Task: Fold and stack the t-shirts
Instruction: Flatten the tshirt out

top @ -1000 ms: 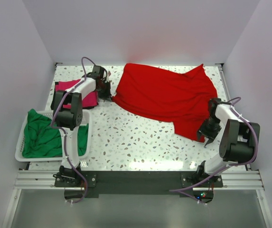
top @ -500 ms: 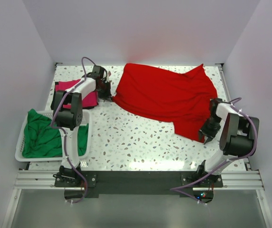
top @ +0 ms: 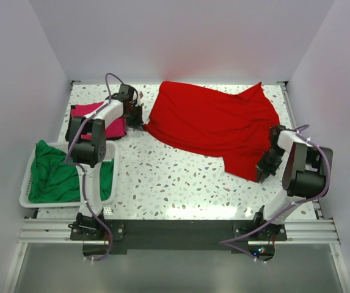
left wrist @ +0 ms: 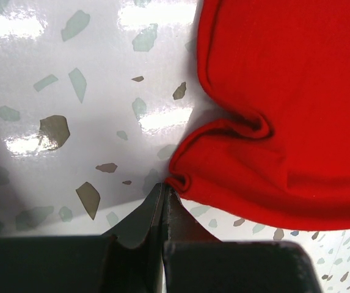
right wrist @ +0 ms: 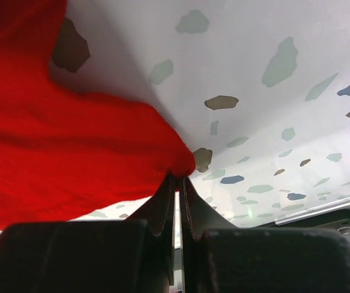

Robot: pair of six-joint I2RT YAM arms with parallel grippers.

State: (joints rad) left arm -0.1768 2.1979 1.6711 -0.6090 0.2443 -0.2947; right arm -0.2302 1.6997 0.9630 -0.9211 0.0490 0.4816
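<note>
The large red t-shirt (top: pixel 214 125) lies spread and rumpled across the back right of the table. My left gripper (top: pixel 139 124) is shut on its left corner (left wrist: pixel 178 180), low against the table. My right gripper (top: pixel 264 174) is shut on its near right corner (right wrist: pixel 181 163), also low over the table. The magenta-pink t-shirt (top: pixel 95 119) lies folded at the back left, partly under my left arm. The green t-shirt (top: pixel 55 174) is bunched in the white basket (top: pixel 25 183) at the left.
The speckled table (top: pixel 175 177) has tall pale walls along its back and sides. The basket sits at the near left edge. The black mounting rail (top: pixel 175 229) holding both arm bases runs along the near edge.
My right gripper has shifted slightly left and nearer along the shirt's near right corner. The left arm and the shirts have not visibly moved.
</note>
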